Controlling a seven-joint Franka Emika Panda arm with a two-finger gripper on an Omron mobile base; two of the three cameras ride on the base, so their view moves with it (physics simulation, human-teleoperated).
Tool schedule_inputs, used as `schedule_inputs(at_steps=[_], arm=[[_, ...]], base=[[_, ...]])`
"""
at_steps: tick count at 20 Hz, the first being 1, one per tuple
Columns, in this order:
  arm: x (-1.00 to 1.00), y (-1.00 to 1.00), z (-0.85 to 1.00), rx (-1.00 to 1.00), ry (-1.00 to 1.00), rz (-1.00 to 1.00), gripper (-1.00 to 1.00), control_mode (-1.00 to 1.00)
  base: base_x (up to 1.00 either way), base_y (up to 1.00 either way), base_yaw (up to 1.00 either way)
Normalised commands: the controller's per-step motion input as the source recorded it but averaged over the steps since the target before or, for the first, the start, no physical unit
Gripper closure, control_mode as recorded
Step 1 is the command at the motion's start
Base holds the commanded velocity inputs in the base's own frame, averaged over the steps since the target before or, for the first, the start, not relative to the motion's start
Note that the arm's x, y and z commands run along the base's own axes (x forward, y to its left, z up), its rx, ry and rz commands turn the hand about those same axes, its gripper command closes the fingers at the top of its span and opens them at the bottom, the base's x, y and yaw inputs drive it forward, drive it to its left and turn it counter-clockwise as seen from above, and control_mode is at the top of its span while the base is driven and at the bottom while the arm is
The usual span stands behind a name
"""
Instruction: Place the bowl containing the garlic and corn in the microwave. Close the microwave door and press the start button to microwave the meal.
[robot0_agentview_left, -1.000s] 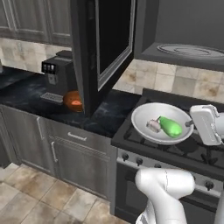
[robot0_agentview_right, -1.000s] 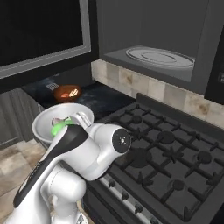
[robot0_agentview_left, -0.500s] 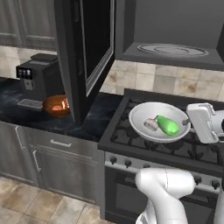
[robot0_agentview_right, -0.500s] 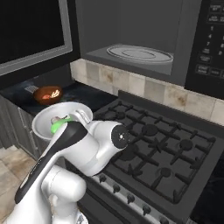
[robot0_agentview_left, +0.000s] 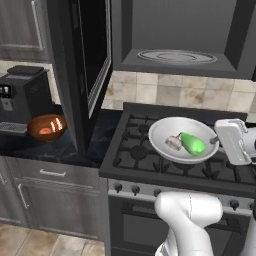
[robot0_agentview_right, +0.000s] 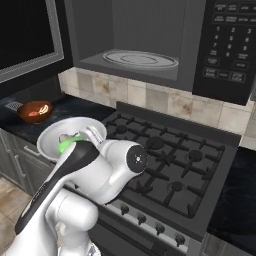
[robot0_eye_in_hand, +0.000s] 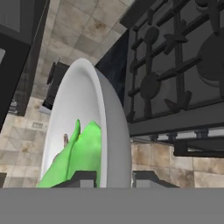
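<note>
You have the bowl (robot0_agentview_left: 180, 140) lifted above the stove (robot0_agentview_left: 150, 165), its rim pinched between the two fingers of the gripper (robot0_eye_in_hand: 113, 178), one fingertip (robot0_eye_in_hand: 83, 178) inside the wall and the other outside. In the left base view the gripper (robot0_agentview_left: 220, 141) sits at the bowl's 3 o'clock edge. Inside the bowl the corn (robot0_agentview_left: 192, 143) lies toward 3 o'clock with the garlic (robot0_agentview_left: 173, 143) just beside it at about 9 o'clock; whether the two touch you cannot quite tell. The hand view shows the corn (robot0_eye_in_hand: 76, 157) low against the wall with a sliver of garlic (robot0_eye_in_hand: 65, 141) behind it. The microwave (robot0_agentview_right: 150, 40) hangs above the stove at 12 o'clock from the bowl, cavity open, the glass turntable (robot0_agentview_right: 140, 59) bare. The microwave door (robot0_agentview_left: 92, 65) stands swung out at 10 o'clock, over the counter (robot0_agentview_left: 45, 150). On that counter, at 9 o'clock, an orange-brown bowl (robot0_agentview_left: 47, 127) sits near the coffee machine (robot0_agentview_left: 22, 100).
</note>
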Motion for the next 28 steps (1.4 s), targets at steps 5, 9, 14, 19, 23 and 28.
schedule_inputs(at_steps=[5,9,14,19,23,28], arm=[[0.00,0.04,0.00,0.00,0.00,0.00,1.00,-1.00],[0.00,0.00,0.00,0.00,0.00,0.00,1.00,-1.00],[0.00,0.00,0.17,0.00,-0.03,-0.02,1.00,-1.00],[0.00,0.03,0.68,0.00,-0.05,-0.13,1.00,-1.00],[0.00,0.00,0.53,-0.01,0.05,-0.30,1.00,-1.00],[0.00,0.00,0.86,0.00,0.00,-0.21,1.00,-1.00]], base=[[0.00,0.04,0.00],[0.00,0.00,0.00],[0.00,0.00,0.00],[0.00,0.00,0.00],[0.00,0.00,0.00],[0.00,0.00,0.00]])
